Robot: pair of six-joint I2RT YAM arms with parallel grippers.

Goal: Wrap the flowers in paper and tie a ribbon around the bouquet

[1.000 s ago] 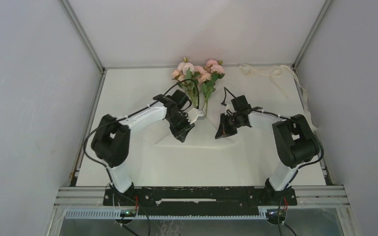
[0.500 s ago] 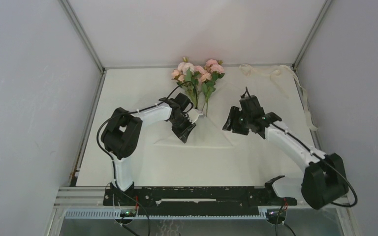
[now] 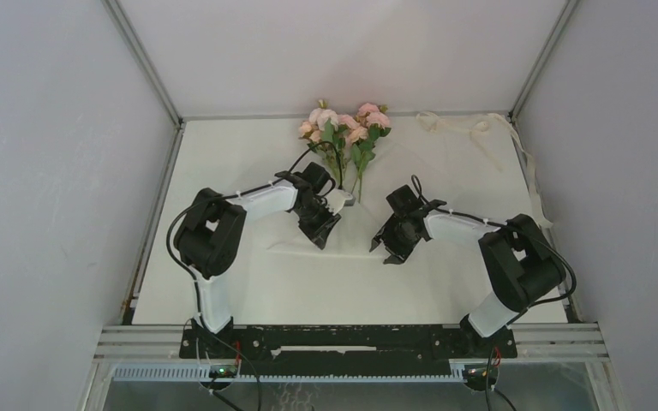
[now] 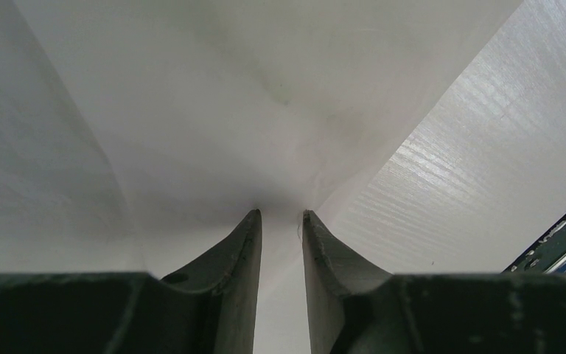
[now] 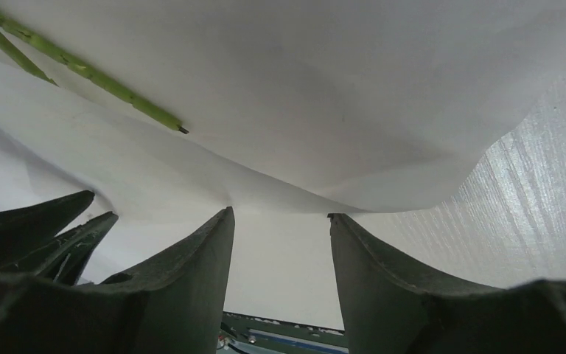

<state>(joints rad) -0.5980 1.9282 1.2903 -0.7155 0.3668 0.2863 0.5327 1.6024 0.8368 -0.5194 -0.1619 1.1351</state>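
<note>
Left claw slightly open over the paper, empty, creases running in to its tips. Sheet looks thin, limp and near weightless; it would likely tear or slip if tugged, so take it by an edge or fold. Flowers lie far middle of the counter, stems reaching over the paper; light and crushable, best held by the stems. Right claw jaws apart, lifted paper edge just ahead, ungripped. Ribbon in the far right corner.
</note>
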